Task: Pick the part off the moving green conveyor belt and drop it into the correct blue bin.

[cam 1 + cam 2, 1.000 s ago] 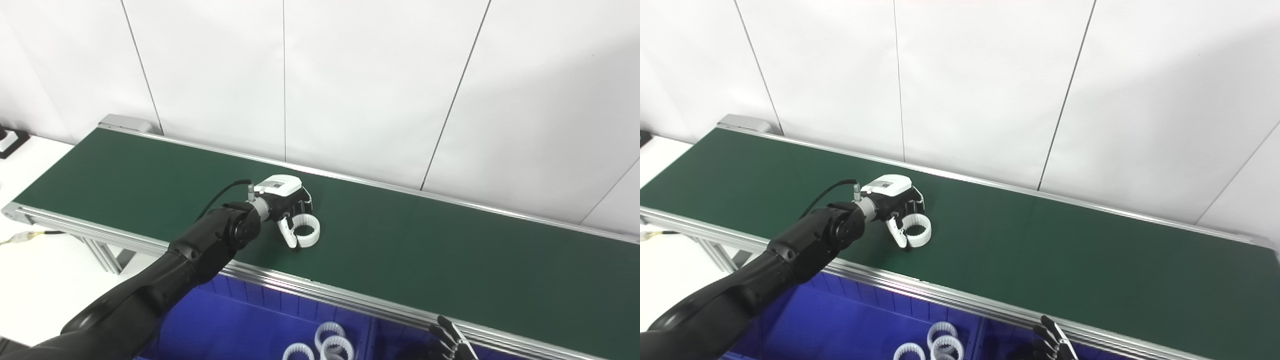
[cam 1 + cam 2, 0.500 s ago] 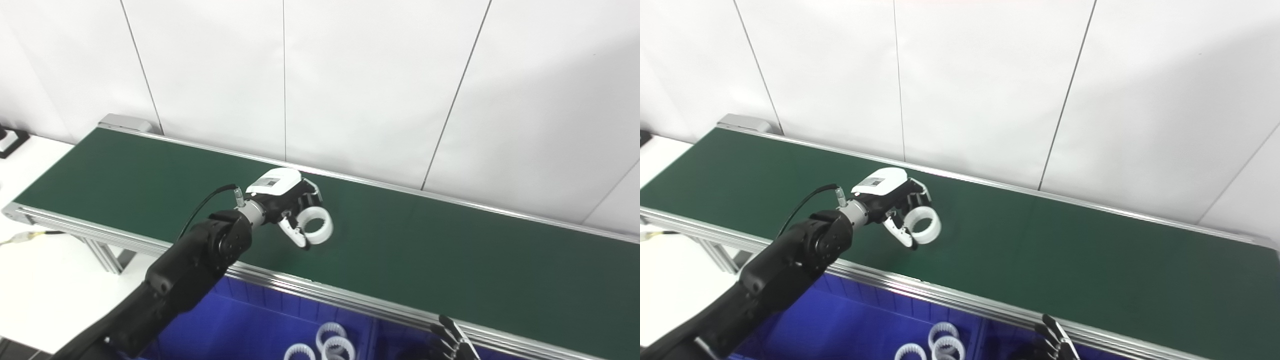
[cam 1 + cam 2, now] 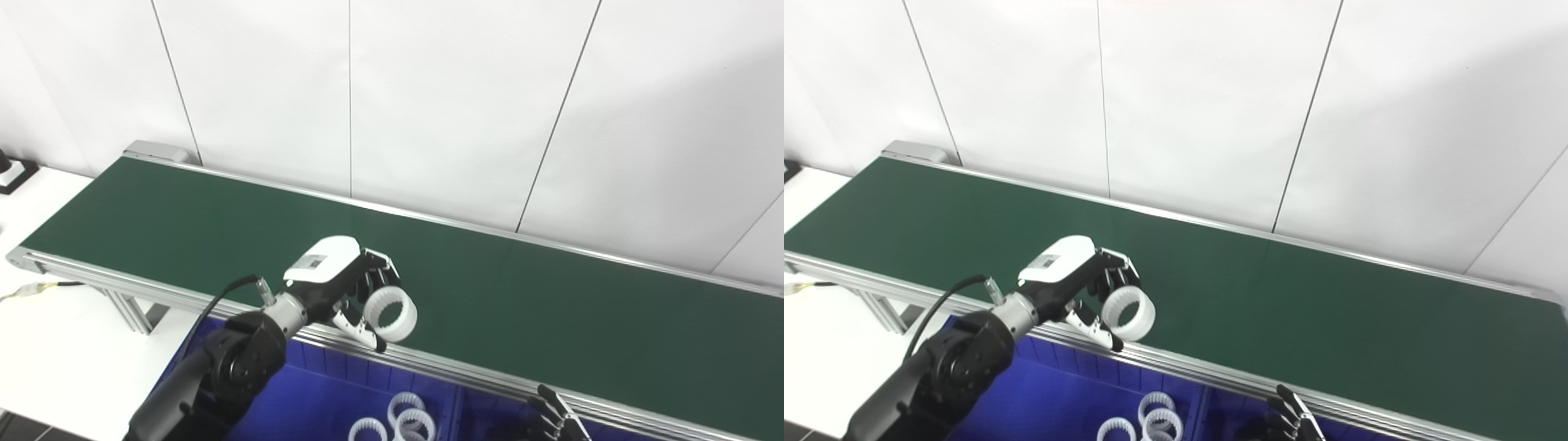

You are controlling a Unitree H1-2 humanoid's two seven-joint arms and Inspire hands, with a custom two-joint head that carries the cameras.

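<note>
My left hand [image 3: 343, 288] is shut on a white toothed ring [image 3: 390, 314], pinched between thumb and fingers. It holds the ring in the air over the near rail of the green conveyor belt [image 3: 551, 306]. Below the rail lies a blue bin [image 3: 318, 398] with several similar white rings [image 3: 398, 422] inside. Only the dark fingertips of my right hand [image 3: 554, 419] show at the bottom edge, spread apart and holding nothing.
A divider [image 3: 456, 410] separates the blue bin from another compartment on the right. A white table [image 3: 55, 343] lies to the left with a cable [image 3: 37, 288] on it. White wall panels stand behind the belt.
My left hand lifted the ring off the belt and pulled it back toward me, to above the near rail. The right hand stayed still.
</note>
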